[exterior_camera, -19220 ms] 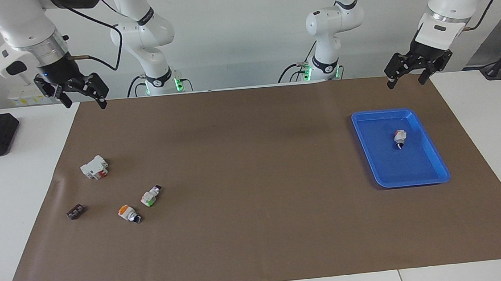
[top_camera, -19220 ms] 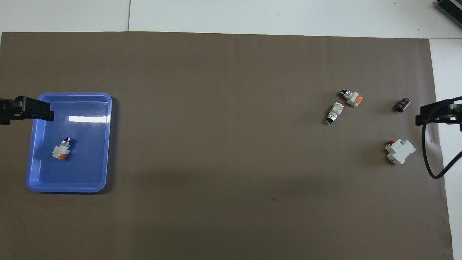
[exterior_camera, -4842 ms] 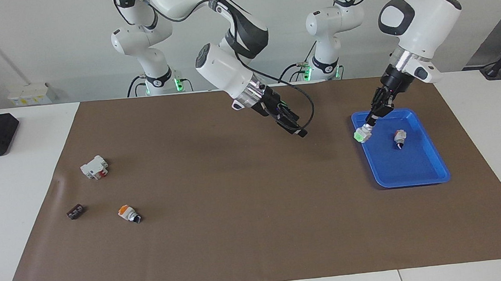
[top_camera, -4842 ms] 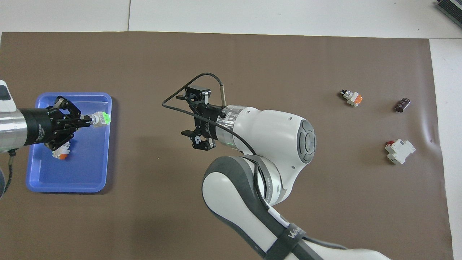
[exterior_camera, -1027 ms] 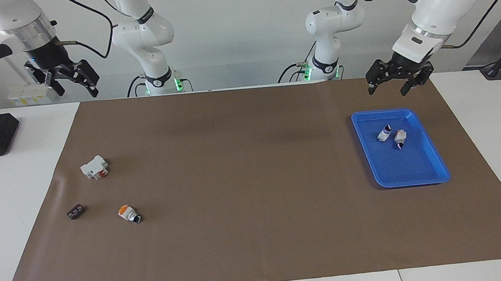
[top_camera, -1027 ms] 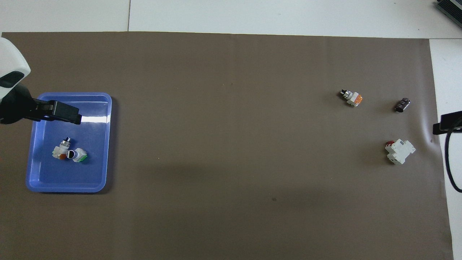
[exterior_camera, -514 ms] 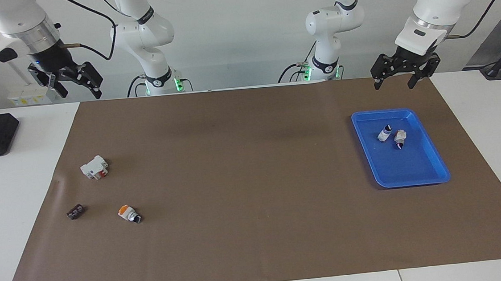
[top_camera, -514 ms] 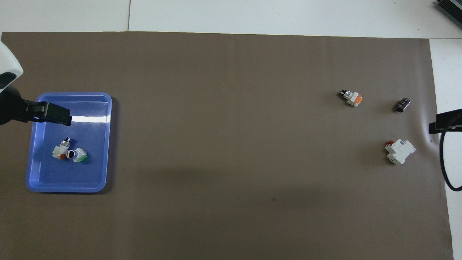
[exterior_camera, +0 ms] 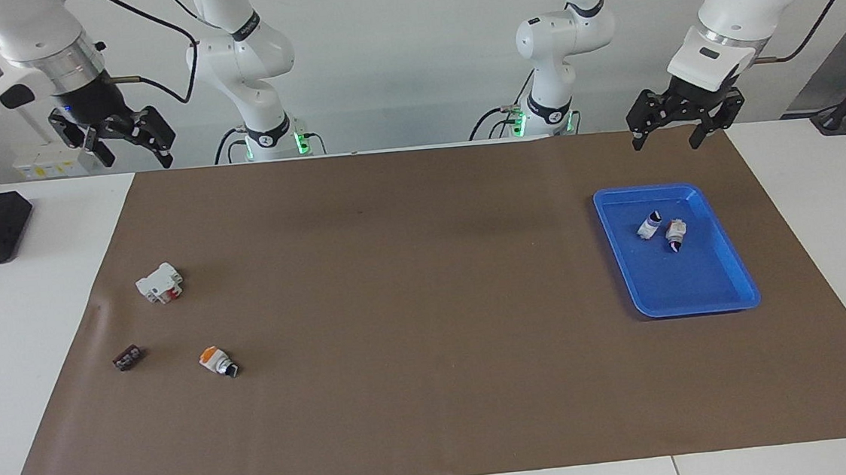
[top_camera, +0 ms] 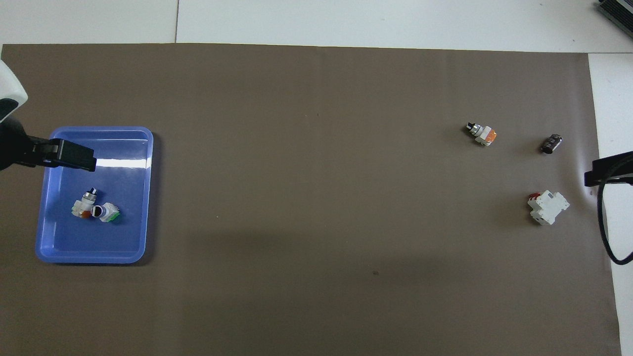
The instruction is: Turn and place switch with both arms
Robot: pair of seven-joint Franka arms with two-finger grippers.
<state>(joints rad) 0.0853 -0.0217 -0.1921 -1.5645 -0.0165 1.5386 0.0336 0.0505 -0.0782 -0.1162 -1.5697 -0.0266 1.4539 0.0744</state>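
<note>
Count on bench [exterior_camera: 14,315]: one brown mat [exterior_camera: 435,387]; one blue tray [exterior_camera: 730,296]; three selector switches, namely one green-ended switch [exterior_camera: 648,226] and one orange-ended switch [exterior_camera: 675,233] in the tray, plus one orange-capped switch [exterior_camera: 217,361] on the mat; one white breaker block [exterior_camera: 159,282]; one small dark part [exterior_camera: 127,358]; two arms, each with one tool.
</note>
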